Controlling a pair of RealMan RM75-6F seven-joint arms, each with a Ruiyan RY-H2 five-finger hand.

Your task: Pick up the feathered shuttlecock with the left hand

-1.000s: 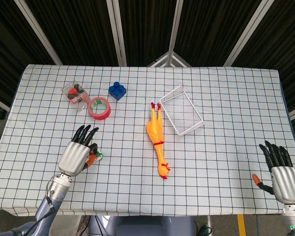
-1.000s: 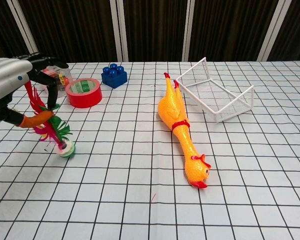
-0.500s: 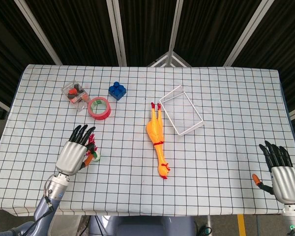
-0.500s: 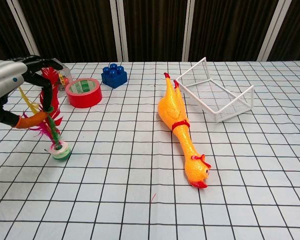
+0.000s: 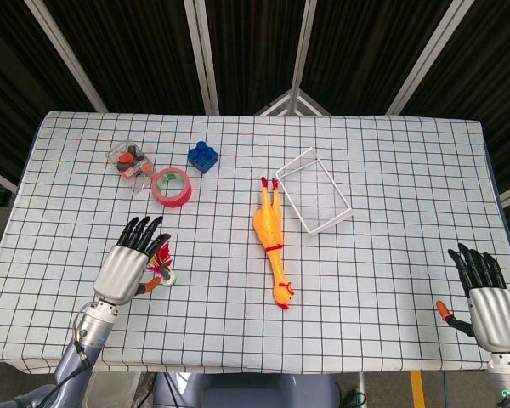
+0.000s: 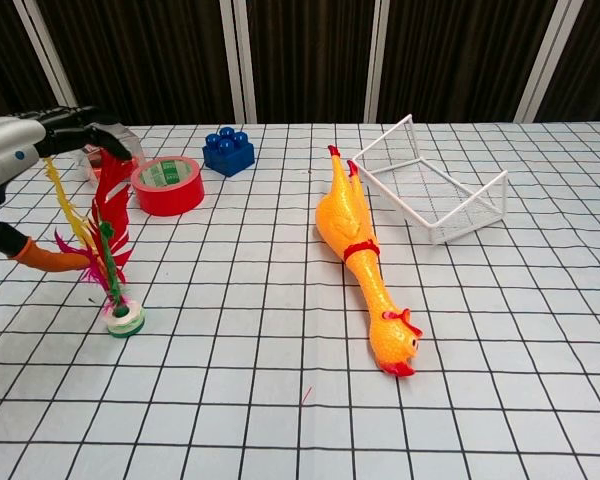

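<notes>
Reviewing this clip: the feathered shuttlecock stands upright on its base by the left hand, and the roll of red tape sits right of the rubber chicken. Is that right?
Not quite. The red tape sits left of the rubber chicken, not right, next to the blue block; the chest view shows it. The rest holds: the feathered shuttlecock stands upright on its base by the left hand.

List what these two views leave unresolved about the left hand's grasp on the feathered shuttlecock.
- Head view: the left hand covers part of the feathered shuttlecock, so contact is hidden.
- Chest view: the hand is cut off by the left edge; whether its fingers actually pinch the feathers is unclear.
- Chest view: the right hand falls outside the frame.
</notes>
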